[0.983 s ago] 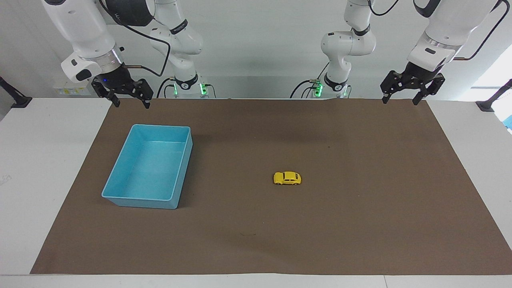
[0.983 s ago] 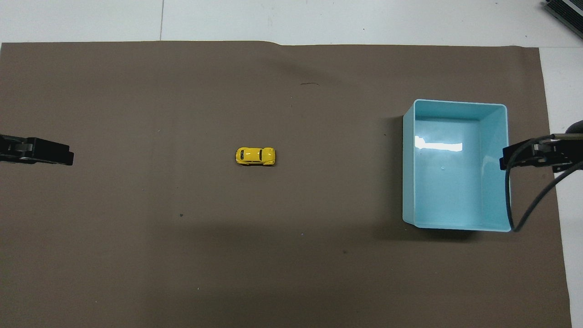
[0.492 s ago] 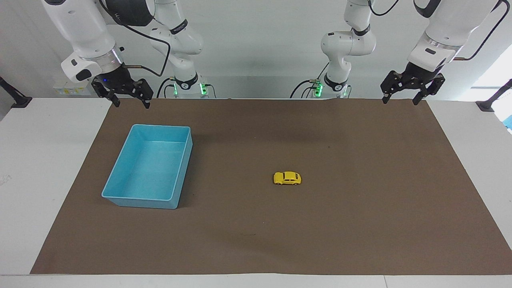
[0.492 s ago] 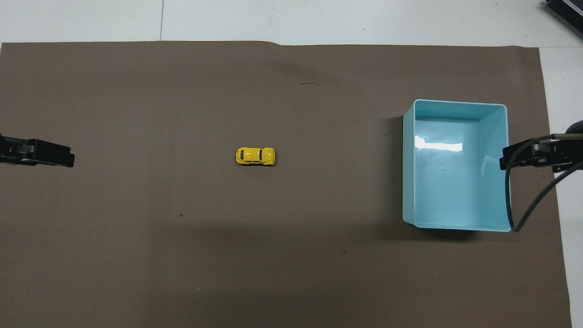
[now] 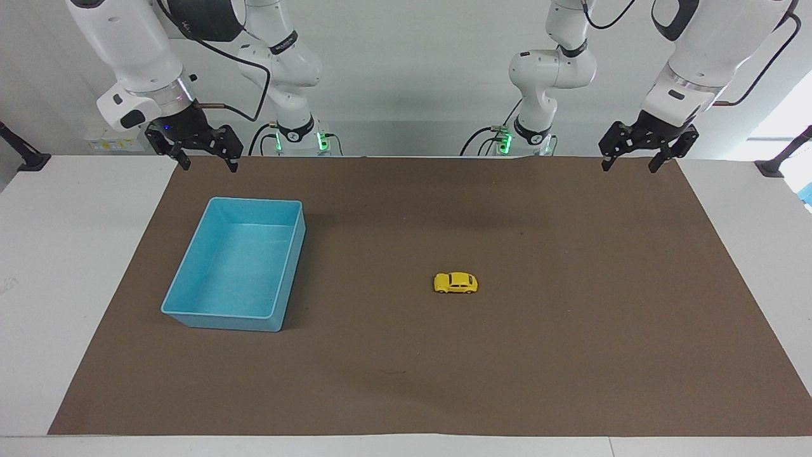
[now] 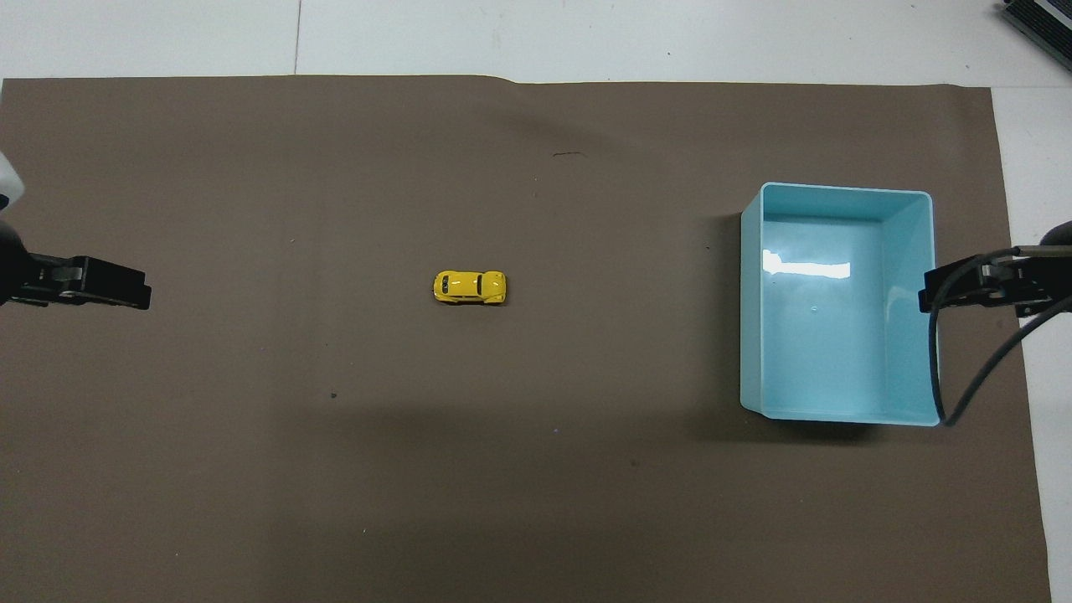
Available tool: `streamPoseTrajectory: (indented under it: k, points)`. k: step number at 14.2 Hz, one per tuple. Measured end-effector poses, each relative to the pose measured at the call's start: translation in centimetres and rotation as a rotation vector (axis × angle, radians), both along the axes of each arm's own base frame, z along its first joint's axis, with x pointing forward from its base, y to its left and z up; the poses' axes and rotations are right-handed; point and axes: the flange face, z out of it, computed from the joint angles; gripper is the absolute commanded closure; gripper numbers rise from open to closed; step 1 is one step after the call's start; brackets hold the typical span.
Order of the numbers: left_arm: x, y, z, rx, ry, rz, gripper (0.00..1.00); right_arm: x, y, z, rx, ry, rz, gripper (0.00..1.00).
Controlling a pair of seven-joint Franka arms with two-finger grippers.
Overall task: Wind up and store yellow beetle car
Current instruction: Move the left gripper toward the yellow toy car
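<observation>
The yellow beetle car (image 5: 455, 283) stands on its wheels on the brown mat near the middle of the table; it also shows in the overhead view (image 6: 470, 287). The light-blue bin (image 5: 190, 279) sits toward the right arm's end, with nothing in it, and shows in the overhead view (image 6: 909, 251) too. My left gripper (image 5: 627, 166) hangs open in the air over the mat's edge at the left arm's end, far from the car; the overhead view shows it too (image 6: 134, 293). My right gripper (image 5: 204, 165) hangs open above the bin's outer wall.
A brown mat (image 5: 571, 355) covers most of the white table (image 5: 57, 266). A black cable (image 6: 963, 368) hangs from the right arm over the bin's outer wall. A dark object (image 6: 1038, 21) lies at the table's corner, farthest from the robots.
My left gripper has shifted slightly toward the car. The right arm, the car and the bin have not moved.
</observation>
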Motion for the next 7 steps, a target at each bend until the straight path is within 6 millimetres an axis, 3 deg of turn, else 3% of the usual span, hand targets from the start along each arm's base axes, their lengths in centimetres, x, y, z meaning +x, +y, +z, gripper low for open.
streamPoseTrajectory:
  k: [7]
  points:
    - [1.3, -0.2, -2.7, 0.0, 0.006, 0.06, 0.0, 0.0, 0.0, 0.0, 0.0, 0.0, 0.0, 0.0]
